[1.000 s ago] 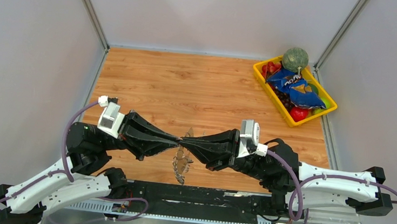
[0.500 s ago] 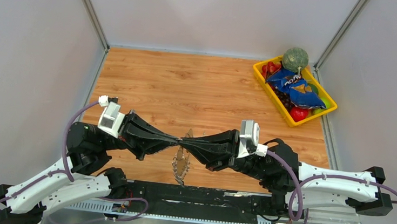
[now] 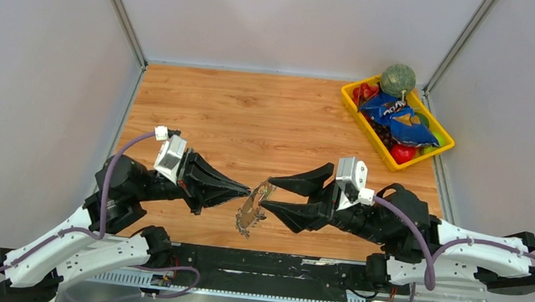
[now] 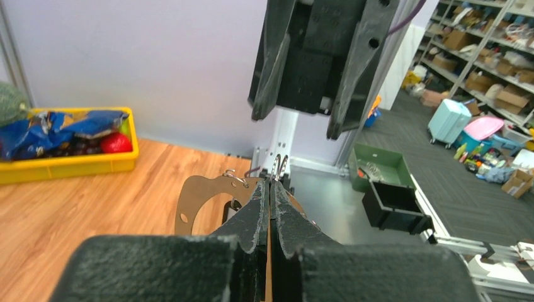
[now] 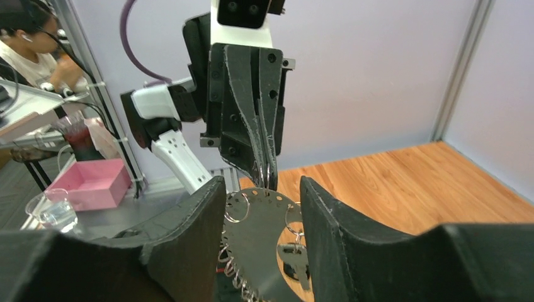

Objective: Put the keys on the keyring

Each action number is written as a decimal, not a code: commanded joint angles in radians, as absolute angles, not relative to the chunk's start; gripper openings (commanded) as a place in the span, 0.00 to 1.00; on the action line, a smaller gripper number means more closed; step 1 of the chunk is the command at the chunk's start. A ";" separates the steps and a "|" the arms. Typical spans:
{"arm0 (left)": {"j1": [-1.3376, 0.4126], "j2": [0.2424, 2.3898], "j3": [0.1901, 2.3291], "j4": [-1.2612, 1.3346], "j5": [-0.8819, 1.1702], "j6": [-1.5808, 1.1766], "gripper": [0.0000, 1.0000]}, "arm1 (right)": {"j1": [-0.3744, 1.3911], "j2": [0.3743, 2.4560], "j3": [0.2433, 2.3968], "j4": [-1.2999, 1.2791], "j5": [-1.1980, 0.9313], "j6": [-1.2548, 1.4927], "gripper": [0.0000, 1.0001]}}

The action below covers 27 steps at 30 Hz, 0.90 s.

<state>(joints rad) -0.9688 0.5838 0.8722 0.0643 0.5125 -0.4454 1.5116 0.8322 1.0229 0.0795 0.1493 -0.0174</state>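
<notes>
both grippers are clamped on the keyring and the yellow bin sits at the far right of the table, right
Not quite. Only the left gripper is clamped on the keyring. The right gripper has its jaws open on either side of it, as the right wrist view shows. The yellow bin does sit at the far right of the table.

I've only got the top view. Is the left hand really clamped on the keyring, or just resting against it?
Observer: Clamped. In the right wrist view the left hand pinches the keyring's upper rim, jaws shut.
Operator: Is the right hand lined up with it?
Observer: That view shows the keyring face-on between the spread fingers of the right hand.
Operator: Anything hanging near the grip?
Observer: A silver key hangs from a small ring just below it.
</notes>
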 commanded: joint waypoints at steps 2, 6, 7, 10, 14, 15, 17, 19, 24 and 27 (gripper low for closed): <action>-0.970 0.621 0.960 -0.104 0.501 -0.353 0.00 | 1.517 0.822 1.159 -0.227 0.246 -0.014 0.54; -0.971 0.681 0.987 -0.234 0.490 -0.301 0.00 | 1.517 0.869 1.236 -0.385 0.292 -0.020 0.56; -0.970 0.684 0.988 -0.248 0.478 -0.294 0.00 | 1.517 0.880 1.241 -0.405 0.314 -0.020 0.57; -0.970 0.692 0.993 -0.328 0.385 -0.247 0.00 | 1.517 0.897 1.250 -0.462 0.419 -0.007 0.61; -0.970 0.684 0.985 -0.396 0.220 -0.187 0.00 | 1.513 0.896 1.232 -0.499 0.577 0.079 0.65; -0.970 0.684 0.984 -0.405 0.166 -0.174 0.00 | 1.511 0.898 1.229 -0.511 0.602 0.095 0.65; -0.970 0.682 0.983 -0.438 0.107 -0.155 0.00 | 1.495 0.908 1.222 -0.541 0.635 0.145 0.66; -0.970 0.678 0.978 -0.456 0.060 -0.139 0.00 | 1.460 0.922 1.207 -0.568 0.640 0.183 0.66; -0.970 0.661 0.951 -0.474 -0.029 -0.104 0.00 | 1.281 0.961 1.142 -0.601 0.473 0.255 0.64; -0.969 0.649 0.942 -0.483 -0.070 -0.083 0.01 | 1.198 0.992 1.102 -0.601 0.401 0.275 0.64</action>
